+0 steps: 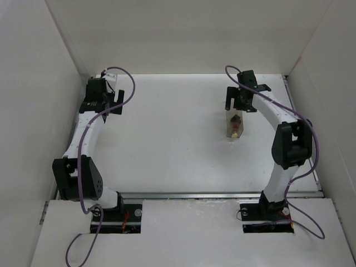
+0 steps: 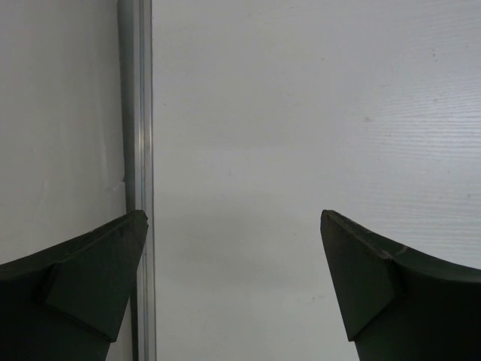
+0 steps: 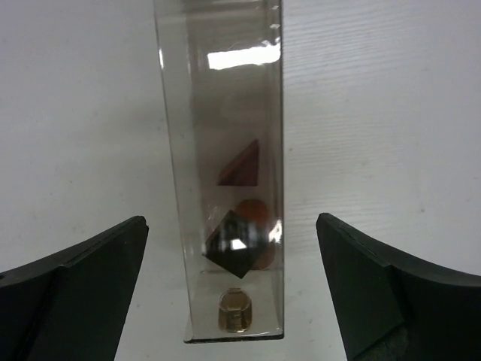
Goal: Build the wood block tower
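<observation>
1. Between right gripper (image 3: 231, 226) fingers, spread apart: clear container (image 3: 225, 90) holding dark cube (image 3: 234, 250), orange cylinder (image 3: 259, 214) half hidden behind it
2. Top view: contents indistinct
3. Over table (image 2: 301, 113), left gripper (image 2: 233, 222): fingers apart

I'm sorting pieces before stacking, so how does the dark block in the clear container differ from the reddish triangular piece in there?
The dark block is almost black-brown; the reddish triangular piece is a warmer red-brown. The dark block shows a square face turned on its corner, the reddish triangular piece a three-sided face. The dark block sits lower in the right wrist view than the reddish triangular piece. Both sit inside the clear container.
</observation>
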You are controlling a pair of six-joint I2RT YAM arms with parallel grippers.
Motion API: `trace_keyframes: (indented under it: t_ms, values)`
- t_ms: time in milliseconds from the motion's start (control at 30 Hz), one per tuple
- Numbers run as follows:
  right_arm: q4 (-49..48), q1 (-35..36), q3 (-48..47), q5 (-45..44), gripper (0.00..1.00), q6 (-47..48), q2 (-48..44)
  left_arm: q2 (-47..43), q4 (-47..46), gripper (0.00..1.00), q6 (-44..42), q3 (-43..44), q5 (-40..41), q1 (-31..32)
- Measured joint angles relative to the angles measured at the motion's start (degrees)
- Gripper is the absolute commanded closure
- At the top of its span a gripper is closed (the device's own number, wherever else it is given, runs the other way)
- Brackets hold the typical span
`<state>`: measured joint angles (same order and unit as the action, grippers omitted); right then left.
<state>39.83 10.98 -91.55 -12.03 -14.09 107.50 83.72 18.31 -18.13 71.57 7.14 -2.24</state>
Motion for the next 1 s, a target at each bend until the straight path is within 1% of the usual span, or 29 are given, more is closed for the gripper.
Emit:
trace_keyframes:
  t_ms: [100, 200, 400, 467, 500, 533, 567, 700, 733, 767, 800, 867, 900, 967, 1000]
  values:
    - [-1.46, -0.15, 2.67, 4.24, 0.00, -0.28, 0.00, 0.00, 0.11, 0.00, -0.02, 0.00, -0.76, 0.00]
    - [-2.16, -0.50, 4.44, 6.36, 0.00, -0.33, 0.00, 0.00, 0.24, 0.00, -0.02, 0.00, -1.18, 0.00]
    - [-3.37, -1.42, 5.29, 5.84, 0.00, -0.28, 0.17, 0.00, 0.39, 0.00, -0.02, 0.00, -1.55, 0.00]
    - [-3.85, -1.55, 5.29, 5.33, 0.04, -0.26, 0.48, 0.00, 0.46, 0.00, -0.02, 0.00, -1.60, 0.00]
    - [-4.13, -1.55, 5.29, 5.14, 0.08, -0.26, 0.70, 0.00, 0.52, 0.00, 0.00, 0.00, -1.62, 0.00]
    - [-4.39, -1.55, 5.29, 4.98, 0.18, -0.24, 0.98, 0.00, 0.61, 0.00, -0.02, 0.00, -1.66, 0.00]
    - [-4.55, -1.55, 5.29, 4.96, 0.21, -0.09, 1.29, 0.00, 0.72, 0.00, -0.02, 0.00, -1.73, 0.00]
    - [-5.62, -1.55, 5.53, 5.14, 0.34, -0.28, 2.16, 0.00, 0.83, 0.00, -0.02, 0.00, -1.77, 0.00]
    - [-5.79, -1.53, 5.60, 5.07, 0.34, -0.15, 2.27, 0.00, 0.83, 0.00, -0.02, 0.00, -1.79, 0.00]
    - [-5.88, -1.53, 5.60, 5.05, 0.38, -0.15, 2.27, 0.00, 0.83, 0.00, 0.00, 0.00, -1.79, 0.00]
    - [-5.99, -1.55, 5.60, 5.03, 0.48, -0.15, 2.36, 0.00, 0.83, 0.00, -0.02, 0.00, -1.79, 0.00]
    - [-6.12, -1.55, 5.57, 5.03, 0.61, -0.09, 2.38, 0.00, 0.83, 0.00, -0.02, 0.00, -1.79, 0.00]
    - [-6.19, -1.55, 5.57, 5.03, 0.74, -0.09, 2.38, 0.00, 0.83, 0.00, -0.02, 0.00, -1.81, 0.00]
    - [-6.23, -1.55, 5.57, 4.81, 0.86, -0.09, 2.38, 0.00, 0.83, 0.00, -0.02, 0.00, -1.81, 0.00]
    - [-6.25, -1.53, 5.57, 4.55, 0.96, -0.09, 2.38, 0.00, 0.83, 0.00, -0.02, 0.00, -1.81, 0.00]
